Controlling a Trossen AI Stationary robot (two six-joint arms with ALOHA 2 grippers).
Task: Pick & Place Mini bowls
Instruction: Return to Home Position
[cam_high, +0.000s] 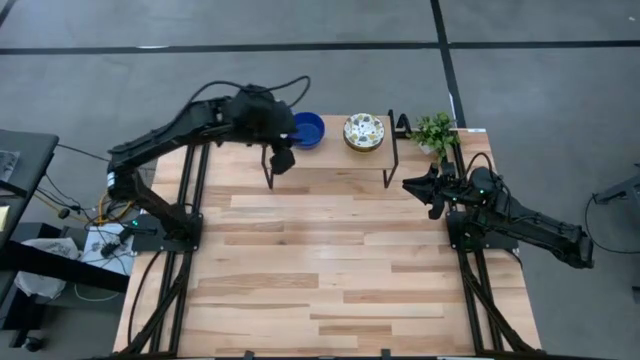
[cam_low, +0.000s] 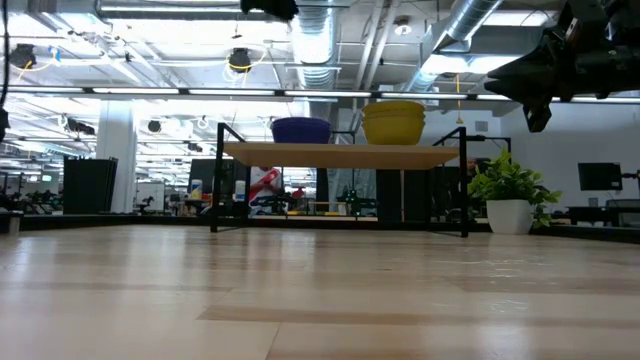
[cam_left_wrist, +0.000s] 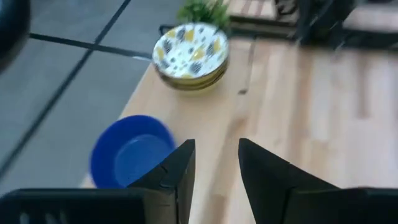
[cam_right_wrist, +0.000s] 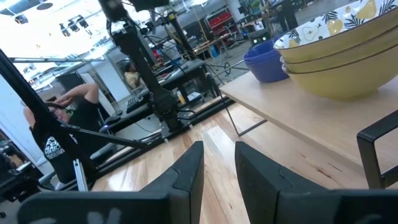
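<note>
Homing is seemingly running: left gripper, spread and empty, is hovering by bowls at 12 o'clock, needing a clear retreat; right gripper is idling, parted.

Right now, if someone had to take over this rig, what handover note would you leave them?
Left gripper: open, empty, hovering over the shelf beside the blue bowl stack.
Right gripper: open, empty, off the shelf's right end, near the potted plant.
Bowls: the blue bowl stack and the patterned bowl stack stand side by side on the shelf, apart. No bowl shows on the table top.
Done: placing looks finished.
Left: probably only bringing both arms home; the left arm is stretched out over the shelf.
</note>
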